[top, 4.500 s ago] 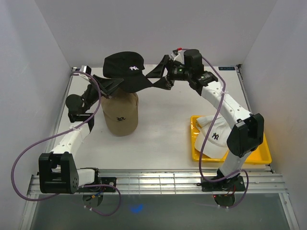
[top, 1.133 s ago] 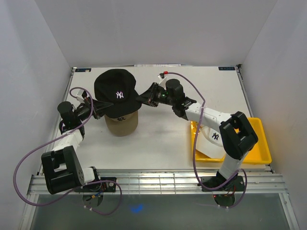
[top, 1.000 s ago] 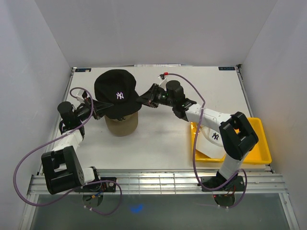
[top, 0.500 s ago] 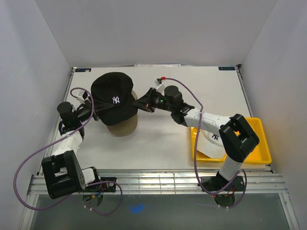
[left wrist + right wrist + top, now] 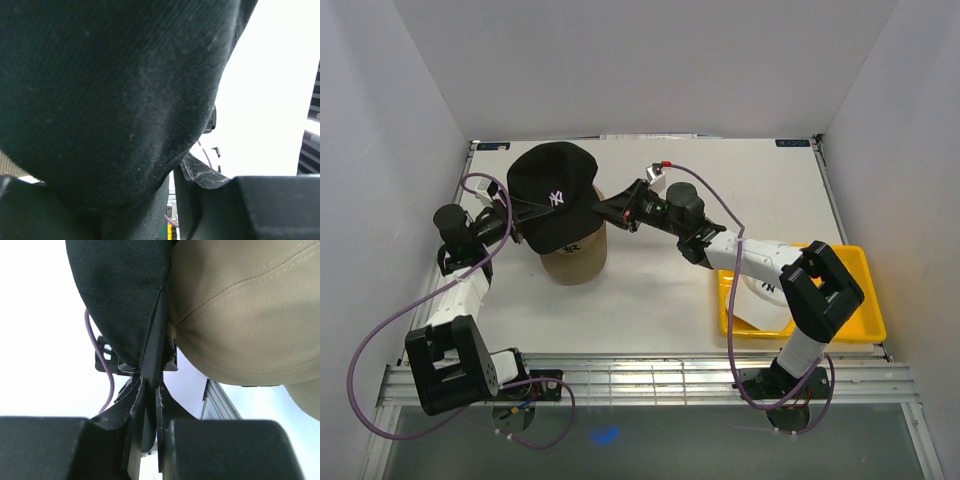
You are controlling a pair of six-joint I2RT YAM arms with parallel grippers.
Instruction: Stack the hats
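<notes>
Between the L claw (image 5: pixel 508 214) and R claw (image 5: pixel 611 212), the black cap (image 5: pixel 552 190) is sitting over the tan cap (image 5: pixel 574 262). It's covering the tan top but riding offset toward the L claw, w/ tan cloth showing below it on the near side. R claw is clamping tight on the black cap's edge: its wrist view is showing a thin black strip running down betw. the pads (image 5: pixel 134 395), tan crown bulging just right of them. L claw is pressing against the opposite side of the black cap. Its wrist view is filling w/ black cloth, so I can't tell whether it's gripping or standing apart.

Progress, judging from the layout: black-on-tan is approx. in place but isn't finished, since the cap is needing to settle square and the R claw is holding on. White cap (image 5: pixel 752 305) is lying in the tray (image 5: pixel 860 330), well to the right of the R claw and partly hidden by the R arm (image 5: pixel 760 262); it's waiting its turn for the top of the pile. Whatever's under tan isn't showing.

Heading: black cap's logo is facing the near edge, so the brim is prob. pointing that way, i.e. crosswise to the line joining the two claws. Long axis, back-to-brim, is running far-to-near, passing betw. the claws, w/ the cap tipping a bit toward the L claw.
</notes>
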